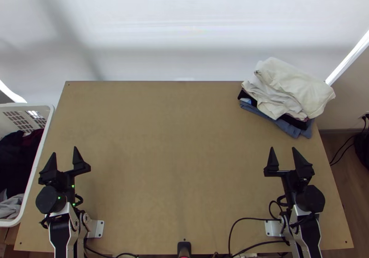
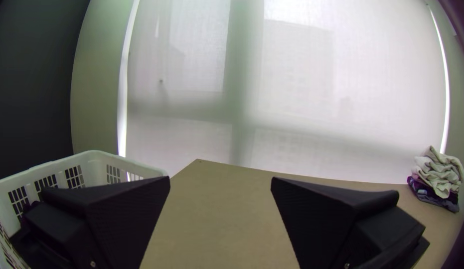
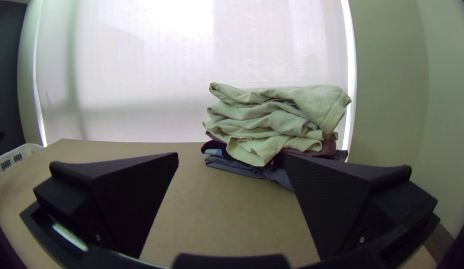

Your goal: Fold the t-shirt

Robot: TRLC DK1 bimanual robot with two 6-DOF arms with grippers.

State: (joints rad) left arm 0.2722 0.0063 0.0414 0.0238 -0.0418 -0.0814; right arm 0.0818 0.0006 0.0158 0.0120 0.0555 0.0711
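Can't tell which piece is the t-shirt, tbh, but there's a pile of folded clothes (image 1: 283, 94) on the far right corner of the table (image 1: 175, 143). Top of it is a cream cloth (image 1: 302, 80), folded over on itself and kinda loose, with more pale cloth (image 1: 272, 96) in wavy layers just under it. Below that the right wrist view has a mauve piece (image 3: 329, 146) peeking out, then something dark, and a blue-grey garment (image 1: 294, 130) right at the bottom, touching the wood.

Both grippers are well short of the pile, nearer the robot. Left gripper (image 1: 65, 151) is over the left side of the table, fingers spread wide with nothing between them. Right gripper (image 1: 283, 149) is over the right side, also spread wide and holding nothing, and it's the closer one to the pile.

Off the left edge of the table there's a white plastic basket (image 1: 39, 148) with dark clothes (image 1: 14, 161) heaped in it, plus a maroon cloth (image 1: 34, 138) and a light grey one (image 1: 11, 207), all bunched up. Some black cables (image 1: 249, 219) run along the near edge, and a big white blind (image 1: 184, 27) hangs behind the table
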